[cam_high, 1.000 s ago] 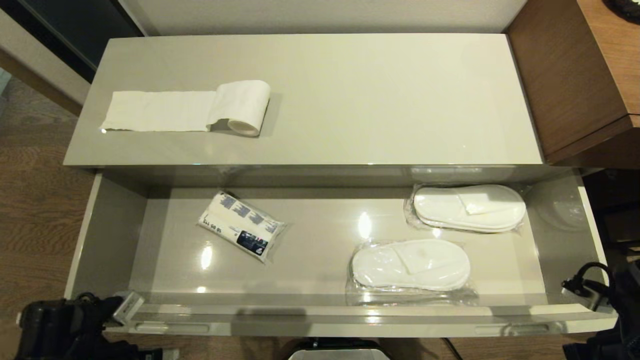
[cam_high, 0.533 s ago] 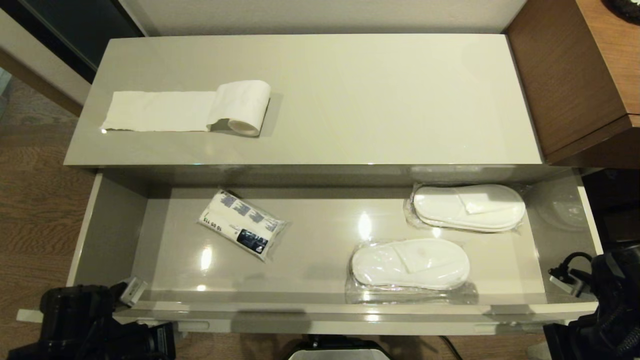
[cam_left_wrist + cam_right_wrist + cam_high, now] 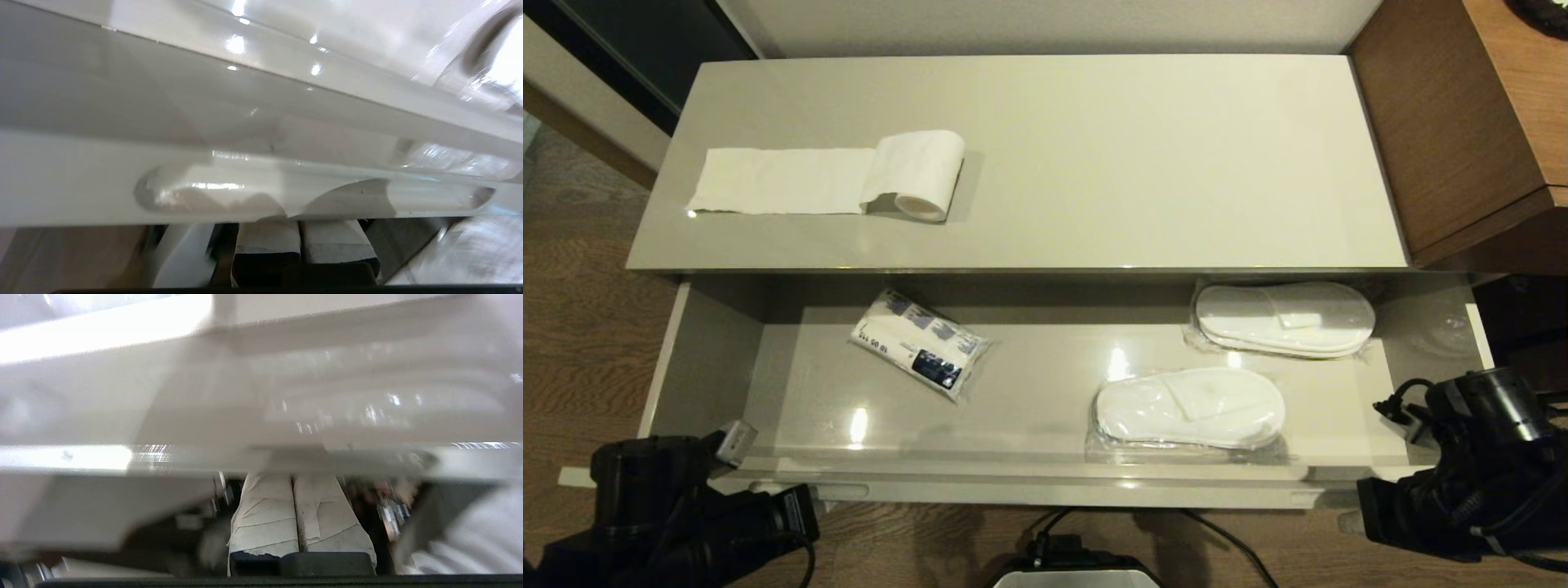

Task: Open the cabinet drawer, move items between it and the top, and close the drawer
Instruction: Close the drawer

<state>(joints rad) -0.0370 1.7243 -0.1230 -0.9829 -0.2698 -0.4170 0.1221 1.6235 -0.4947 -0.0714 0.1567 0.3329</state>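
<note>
Left gripper (image 3: 300,222): fingers pressed together, nothing between them, tips up against the front face of the cabinet drawer (image 3: 261,192) right at a recessed oval handle (image 3: 310,196). Right gripper (image 3: 300,475): same story, taped fingers (image 3: 265,510) closed flat on each other and empty, tips meeting the drawer front near its other end. In the head view we see only the dark bulk of each arm, the left one low at the drawer's near left corner, the right one low at the near right corner; both wrists sit just outside the front panel with the fingers aimed into it, a two-handed pushing posture as we read it. The cabinet drawer stands partly out under the top (image 3: 1094,163). Inside it: two packs of slippers (image 3: 1188,407) toward the right, one near the front and one at the back, and a white packet with blue printing (image 3: 920,355) toward the left. On the top, the toilet-paper roll (image 3: 919,175) lies on its side at the left, its loose tail stretched out flat further left. Our judgement on progress: opening is done, the swap of items looks finished with the roll up and the slippers down, and closing is the step in hand. What is left is to drive the drawer fully home, keeping both ends level so it does not skew.
</note>
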